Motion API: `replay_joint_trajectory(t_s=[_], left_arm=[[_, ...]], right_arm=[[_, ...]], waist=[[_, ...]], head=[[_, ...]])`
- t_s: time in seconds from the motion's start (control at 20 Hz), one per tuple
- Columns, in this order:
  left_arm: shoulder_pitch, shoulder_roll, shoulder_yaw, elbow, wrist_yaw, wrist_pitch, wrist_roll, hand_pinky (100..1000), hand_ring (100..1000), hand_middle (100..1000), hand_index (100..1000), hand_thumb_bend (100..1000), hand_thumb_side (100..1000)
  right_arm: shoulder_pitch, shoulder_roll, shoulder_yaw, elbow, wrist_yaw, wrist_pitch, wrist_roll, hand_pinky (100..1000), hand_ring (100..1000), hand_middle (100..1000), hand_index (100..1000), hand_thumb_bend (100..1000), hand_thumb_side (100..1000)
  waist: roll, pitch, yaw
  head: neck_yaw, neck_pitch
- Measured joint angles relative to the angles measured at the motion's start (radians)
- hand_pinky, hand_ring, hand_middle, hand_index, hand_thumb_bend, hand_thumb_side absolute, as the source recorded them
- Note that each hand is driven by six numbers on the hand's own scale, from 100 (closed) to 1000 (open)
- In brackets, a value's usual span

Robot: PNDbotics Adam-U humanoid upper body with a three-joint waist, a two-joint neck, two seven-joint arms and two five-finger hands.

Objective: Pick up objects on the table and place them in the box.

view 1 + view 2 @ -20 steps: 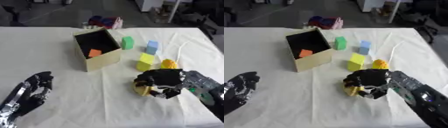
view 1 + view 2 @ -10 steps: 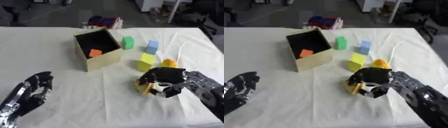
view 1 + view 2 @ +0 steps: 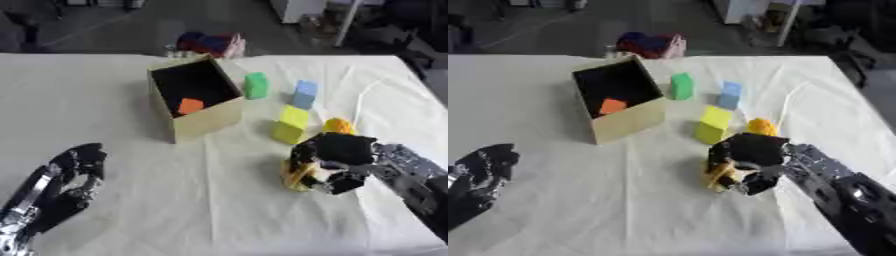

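The right hand (image 3: 337, 161) sits in front and right of the open tan cardboard box (image 3: 203, 121), fingers curled round a small yellow object (image 3: 298, 175) low over the white cloth-covered surface (image 3: 219, 200). An orange block (image 3: 190, 105) lies inside the box. To the box's right stand a green block (image 3: 255, 85), a light-blue block (image 3: 304, 93), a yellow block (image 3: 290, 124) and an orange-yellow rounded piece (image 3: 338, 125). The left hand (image 3: 74, 172) rests spread, in front and left of the box.

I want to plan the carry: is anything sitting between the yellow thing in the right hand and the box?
Nothing visible blocks it. The right hand is curled round a yellow object, and the cloth between it and the box is bare. The yellow block stands to the right of that line, near the hand, so a lifted carry should clear it.
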Motion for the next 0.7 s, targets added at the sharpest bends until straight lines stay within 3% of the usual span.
replay_joint_trajectory(t_s=[0.05,0.1,0.4,0.7], left_arm=[[0.000,0.000,0.000,0.000,0.000,0.000,0.000,832,811,730,873,100,461],[0.000,0.000,0.000,0.000,0.000,0.001,0.001,832,811,730,873,100,462],[0.001,0.000,0.000,0.000,0.000,0.001,0.002,833,811,730,873,100,459],[0.001,0.000,0.000,0.000,0.000,0.001,0.002,833,811,729,873,100,458]], right_arm=[[0.001,-0.005,-0.006,0.000,-0.024,0.005,0.024,438,402,386,513,100,452],[0.000,-0.011,-0.014,0.000,-0.054,0.015,0.048,437,399,377,513,100,100],[-0.097,-0.041,-0.090,-0.048,-0.284,0.114,0.155,441,390,374,518,100,100],[-0.311,-0.022,-0.107,-0.053,-0.431,0.184,0.242,446,392,378,525,100,100]], waist=[[0.000,0.000,0.000],[0.000,0.000,0.000],[0.000,0.000,-0.005],[0.000,0.000,0.002]], head=[[0.001,0.000],[0.001,0.000],[0.009,0.000],[0.009,0.000]])
